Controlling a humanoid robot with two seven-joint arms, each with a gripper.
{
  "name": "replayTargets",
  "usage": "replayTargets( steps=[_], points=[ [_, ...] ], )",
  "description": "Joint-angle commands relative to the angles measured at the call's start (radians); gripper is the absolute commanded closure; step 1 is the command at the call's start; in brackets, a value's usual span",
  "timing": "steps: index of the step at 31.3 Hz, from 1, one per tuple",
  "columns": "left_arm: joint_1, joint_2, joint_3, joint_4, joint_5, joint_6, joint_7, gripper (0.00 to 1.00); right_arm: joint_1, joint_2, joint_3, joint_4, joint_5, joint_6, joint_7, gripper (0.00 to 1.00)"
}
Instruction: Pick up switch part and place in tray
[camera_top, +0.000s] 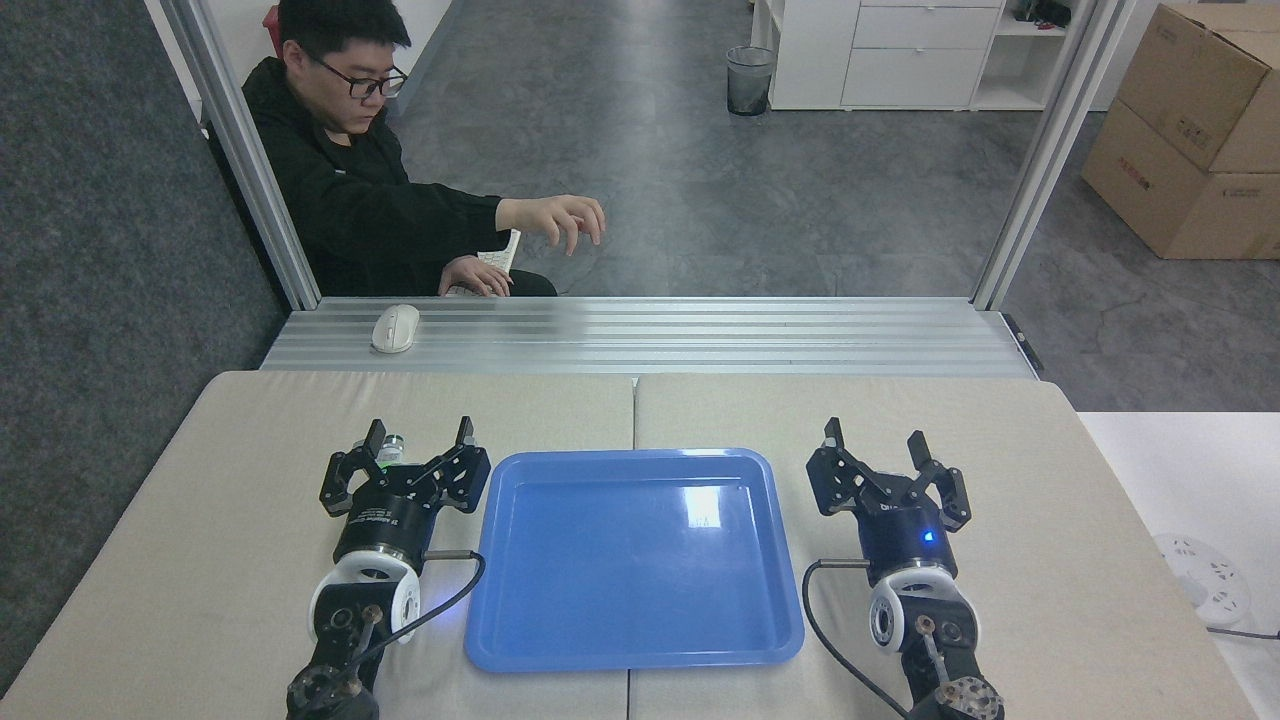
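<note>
Blue tray (640, 640): big, shiny and shallow, with nothing in it. It sits on the beige table (200, 560), between the two arms.
Switch part (388, 450): small, with a bit of green and a silver round end showing. It lies on the table to the left of the tray, below the left gripper. The gripper hides most of it.
Left gripper (420, 440): fingers spread wide. The right-hand finger does not touch the switch part. I cannot tell if the left-hand one touches it. The gripper is not squeezing yet.
Right gripper (878, 445): fingers spread wide, holding nothing, to the right of the tray.
How it will feel: I think it is light and hard, made of plastic and metal. The round end may roll or slip.
Where to grab: best across the flat white and green body, not the round end.
Step now: the grab has not happened. The part is not in the tray.
Person (350, 170): sits behind the table, one hand lifted, well away from the arms.
</note>
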Motion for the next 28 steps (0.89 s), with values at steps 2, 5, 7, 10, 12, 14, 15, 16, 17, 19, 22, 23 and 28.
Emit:
replayTargets(
  steps=[2,5,7,10,12,14,15,16,17,19,22,23,28],
  points=[
    [0.0,0.028,-0.002,0.12,-0.002,0.0,0.01,0.0,0.0,0.0,0.0,-0.001,0.0,0.0,-0.001,0.0],
    [0.001,0.028,-0.002,0.116,-0.002,0.0,0.01,0.0,0.0,0.0,-0.001,-0.001,0.0,0.0,-0.001,0.0],
    [0.001,0.025,-0.003,0.11,-0.002,0.0,0.01,0.0,0.0,0.0,0.0,-0.001,0.0,-0.001,-0.001,0.0],
    [0.001,0.022,-0.003,0.088,-0.002,0.0,0.008,0.0,0.0,0.0,0.0,-0.001,0.0,-0.001,-0.001,0.0],
    [0.0,0.02,-0.005,0.079,-0.002,0.0,0.006,0.0,0.0,0.0,0.0,-0.001,0.0,-0.001,-0.001,0.0],
    [-0.002,0.019,-0.008,0.073,-0.002,0.0,0.006,0.0,0.0,0.0,0.0,-0.001,0.0,-0.001,-0.001,0.0],
    [-0.002,0.017,-0.011,0.073,-0.002,0.002,0.008,0.0,0.0,0.0,0.0,-0.001,0.0,0.0,-0.001,0.0],
    [-0.002,0.017,-0.012,0.073,-0.002,0.002,0.008,0.0,0.0,0.0,0.0,-0.001,0.0,0.0,-0.001,0.0],
    [-0.002,0.017,-0.012,0.073,-0.002,0.002,0.008,0.0,0.0,0.0,0.0,-0.001,0.0,0.0,-0.001,0.0],
    [0.0,0.016,-0.018,0.073,-0.002,0.002,0.008,0.0,0.0,0.0,-0.001,-0.001,0.0,0.0,-0.001,0.0],
    [-0.002,0.016,-0.018,0.073,-0.002,0.002,0.008,0.0,0.0,0.0,0.0,-0.001,0.0,0.0,-0.001,0.0],
    [-0.003,0.016,-0.018,0.073,-0.002,0.003,0.008,0.0,0.0,0.0,0.0,-0.001,0.0,0.0,-0.001,0.0],
    [-0.009,0.017,-0.018,0.073,0.003,0.006,0.008,0.0,0.0,0.0,0.0,-0.001,0.0,0.0,-0.001,0.0]
  ],
)
